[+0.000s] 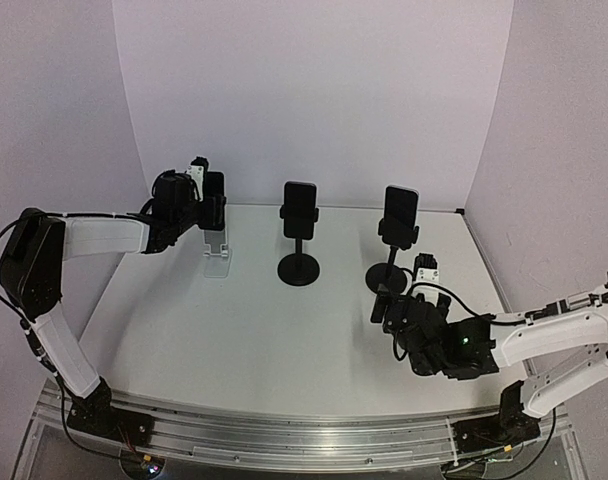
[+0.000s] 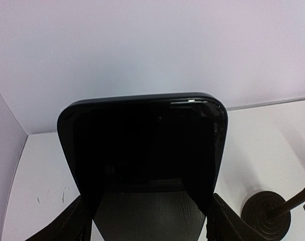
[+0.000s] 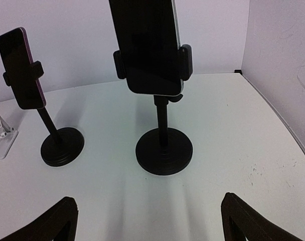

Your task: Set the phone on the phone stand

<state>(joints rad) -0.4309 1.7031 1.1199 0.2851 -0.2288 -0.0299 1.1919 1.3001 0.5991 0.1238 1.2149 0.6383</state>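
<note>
My left gripper (image 1: 210, 203) is shut on a black phone (image 1: 215, 196), holding it upright at the back left of the table. In the left wrist view the phone (image 2: 142, 145) fills the middle between my dark fingers (image 2: 67, 227). A white phone stand (image 1: 218, 258) stands directly below the phone; I cannot tell whether they touch. My right gripper (image 1: 389, 312) is open and empty, well above the table in front of the right black stand. It also shows in the right wrist view (image 3: 150, 211).
Two black pole stands with round bases each hold a phone: the middle one (image 1: 299, 212) and the right one (image 1: 400, 215), also in the right wrist view (image 3: 22, 68) (image 3: 150, 45). Walls close the table's back and sides. The right stand's base (image 3: 164, 150) lies just ahead of my right gripper.
</note>
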